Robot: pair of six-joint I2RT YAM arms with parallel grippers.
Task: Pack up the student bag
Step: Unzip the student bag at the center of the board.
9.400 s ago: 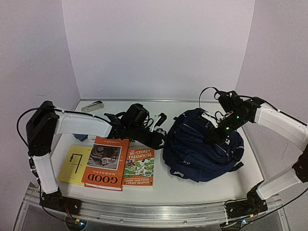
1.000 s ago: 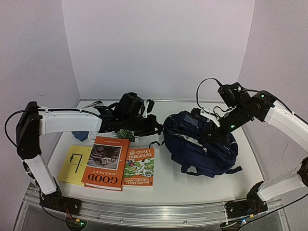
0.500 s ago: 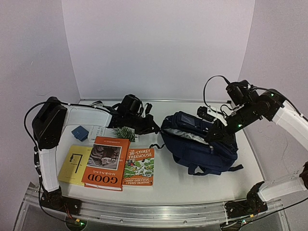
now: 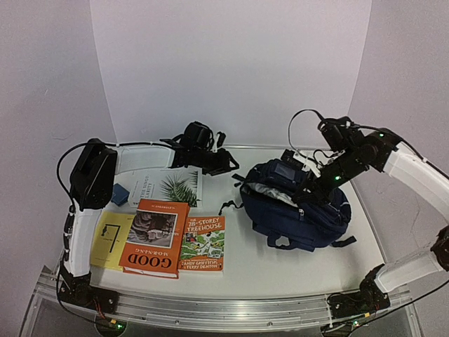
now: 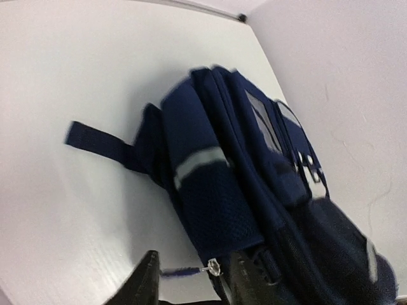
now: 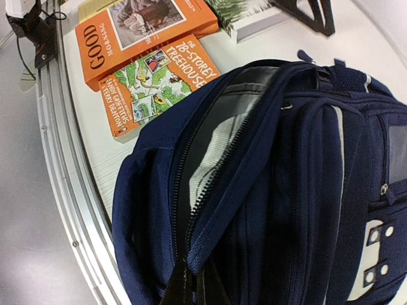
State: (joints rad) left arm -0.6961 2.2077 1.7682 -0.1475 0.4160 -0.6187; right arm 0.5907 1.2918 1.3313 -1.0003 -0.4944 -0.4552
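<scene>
The student bag (image 4: 298, 210), dark navy, lies on its side right of the table's middle, its main zip parted over a pale lining (image 6: 213, 143). My right gripper (image 4: 309, 188) is shut on the upper fabric lip of that opening (image 6: 194, 286) and holds it up. My left gripper (image 4: 223, 163) hangs at the back of the table, just left of the bag, open. In the left wrist view a small metal zip pull (image 5: 213, 268) with a blue cord lies loose between its fingers (image 5: 194, 270), and the bag (image 5: 241, 171) fills the middle and right of the frame beyond.
Left of the bag lie an orange "Good Morning" book (image 4: 156, 235), a "78-Storey Treehouse" book (image 4: 203, 242), a yellow book (image 4: 107, 239), a white book with a fern (image 4: 165, 187) and a small blue item (image 4: 119, 193). White walls close in the back and sides.
My left gripper has opened and drawn back from the bag's left end toward the rear wall, uncovering the white book. My right gripper keeps its hold on the lip; the bag has shifted slightly.
</scene>
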